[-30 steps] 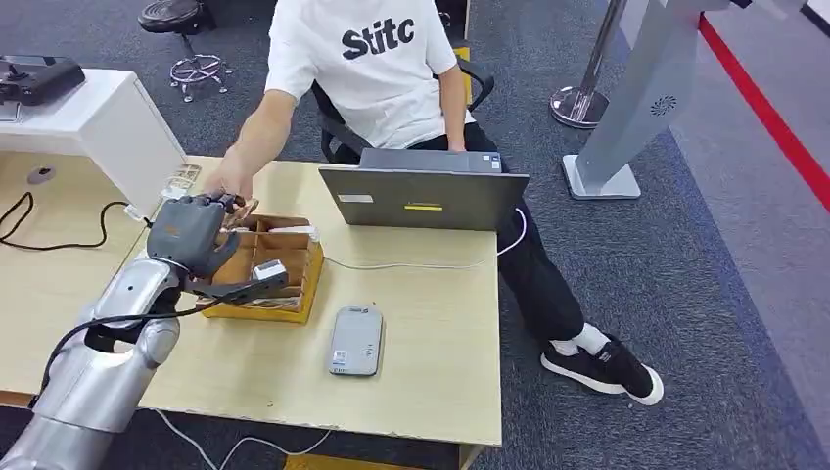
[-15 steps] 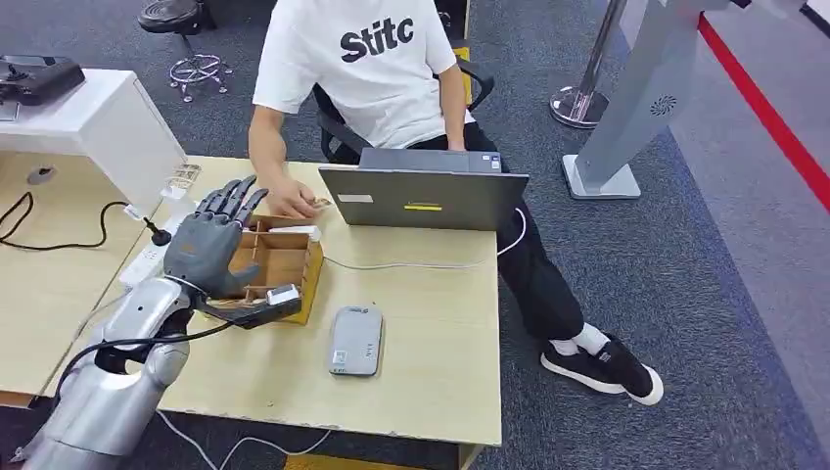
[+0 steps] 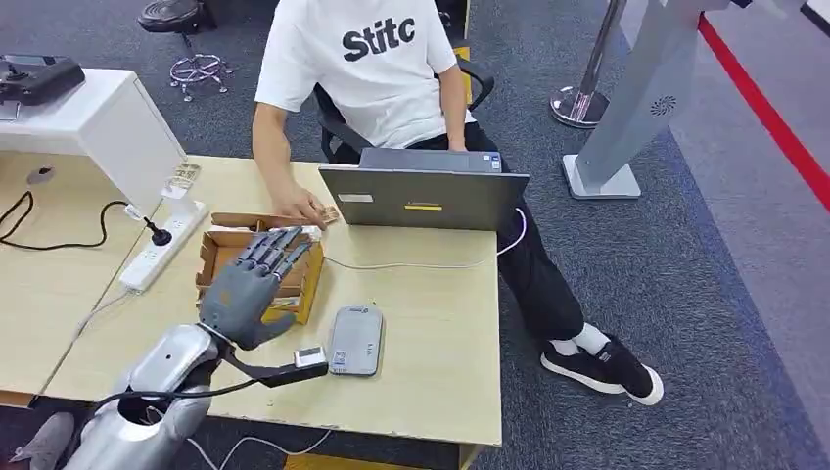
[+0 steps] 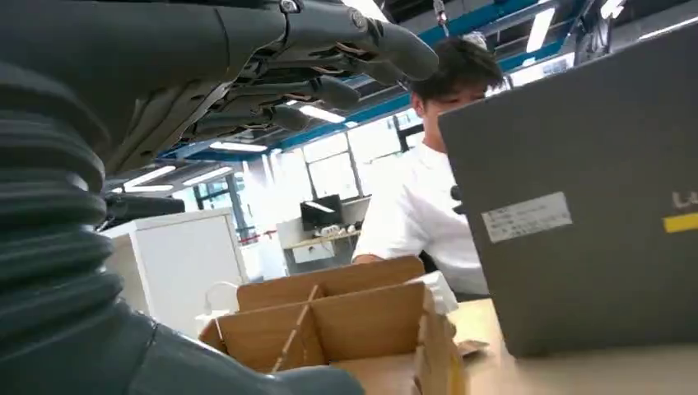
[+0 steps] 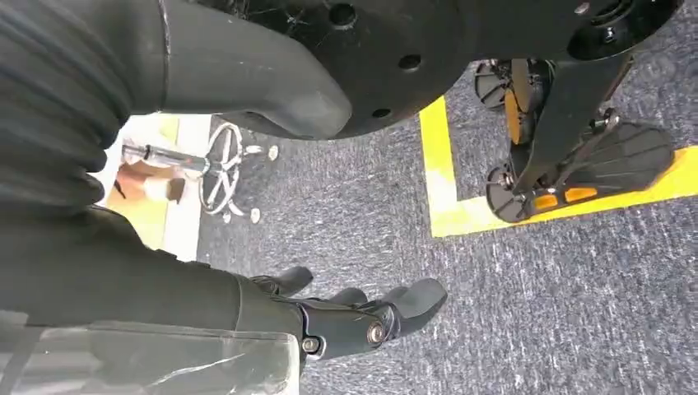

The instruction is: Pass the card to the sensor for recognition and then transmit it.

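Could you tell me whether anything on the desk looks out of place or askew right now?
Nothing is spilled or damaged. The cardboard box sits slightly skewed to the desk edge, its flaps open, with the left hand held open above it. The grey sensor lies flat nearby.

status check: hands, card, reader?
Left hand open above box, no card. Right hand hangs empty by floor. Reader clear. Person's hand beside box.
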